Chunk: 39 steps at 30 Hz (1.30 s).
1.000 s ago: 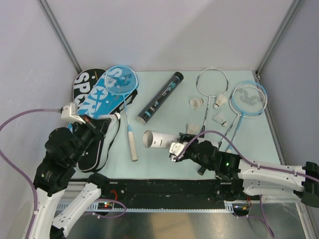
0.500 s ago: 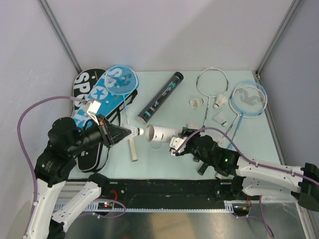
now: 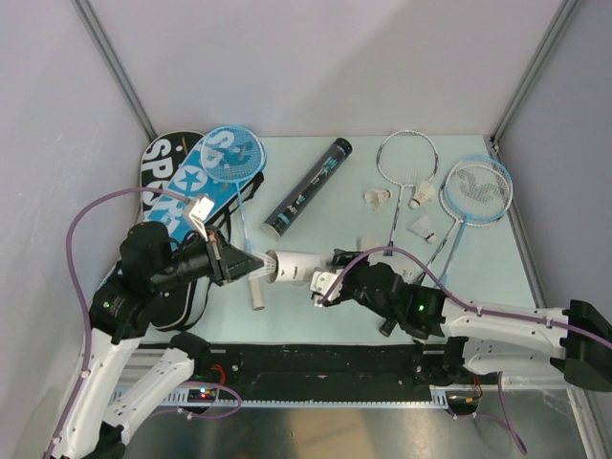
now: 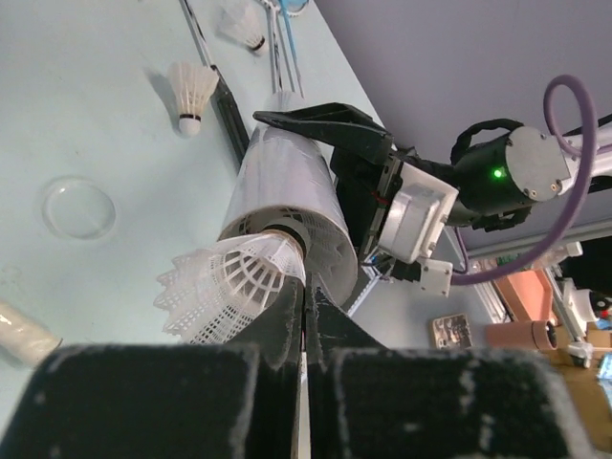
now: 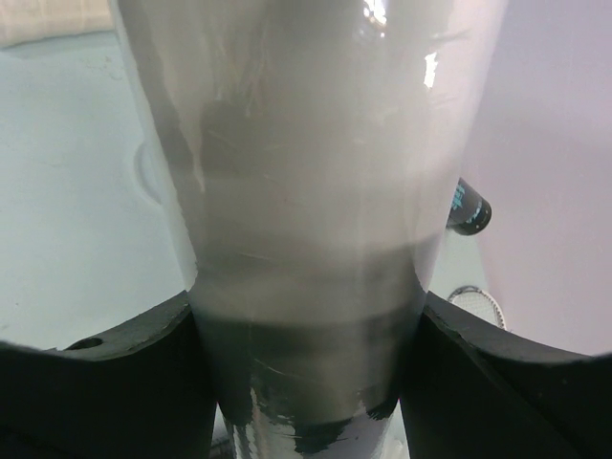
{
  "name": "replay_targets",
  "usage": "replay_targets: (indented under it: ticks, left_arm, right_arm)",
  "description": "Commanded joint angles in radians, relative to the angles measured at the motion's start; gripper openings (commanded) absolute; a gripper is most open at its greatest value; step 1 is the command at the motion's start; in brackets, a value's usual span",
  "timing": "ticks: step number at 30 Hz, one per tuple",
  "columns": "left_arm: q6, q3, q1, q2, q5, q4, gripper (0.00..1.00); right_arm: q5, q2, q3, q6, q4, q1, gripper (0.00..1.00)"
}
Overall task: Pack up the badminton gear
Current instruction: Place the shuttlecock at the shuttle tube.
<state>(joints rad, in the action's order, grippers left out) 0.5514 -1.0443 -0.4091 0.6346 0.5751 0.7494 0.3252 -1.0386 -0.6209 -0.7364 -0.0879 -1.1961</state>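
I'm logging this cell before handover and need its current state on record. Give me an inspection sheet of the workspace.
Surface: pale green table, no spill seen.
Job's things: white tube held off the table, shuttlecock at its open mouth; black tube, four loose shuttlecocks, silver racket and right blue racket lying flat; left blue racket on blue cover, which overlaps black cover.
Clutter: clear round cap on the table.
Grippers: left gripper shut on the shuttlecock; right gripper shut on the white tube.
Cables: purple cables arch over both arms.
Surroundings: grey walls, metal corner posts.
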Motion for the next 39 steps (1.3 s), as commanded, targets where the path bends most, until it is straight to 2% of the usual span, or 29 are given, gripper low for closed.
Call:
replay_targets:
  ticks: [1,10,29,30,35,39]
  left_arm:
    - [0.076,0.051,0.002,0.006,0.060,-0.105,0.00]
    - [0.182,0.162,-0.020,-0.010,0.090,-0.257,0.00]
    - [0.235,0.209,-0.066,0.017,0.058,-0.350,0.00]
    - [0.228,0.208,-0.066,0.017,0.052,-0.350,0.03]
    - [0.187,0.164,-0.066,0.012,0.059,-0.342,0.37]
    - [0.156,0.119,-0.066,0.007,0.045,-0.321,0.50]
  right_arm:
    - [0.028,-0.022,-0.078,-0.004,-0.089,-0.030,0.46]
    - [0.046,-0.049,-0.105,0.002,-0.106,-0.064,0.46]
    - [0.012,-0.082,-0.117,0.052,-0.153,-0.065,0.46]
    - [0.009,-0.082,-0.117,0.059,-0.150,-0.060,0.46]
    - [-0.003,-0.068,-0.110,0.102,-0.100,-0.040,0.46]
    - [-0.003,-0.053,-0.102,0.100,-0.075,-0.030,0.46]
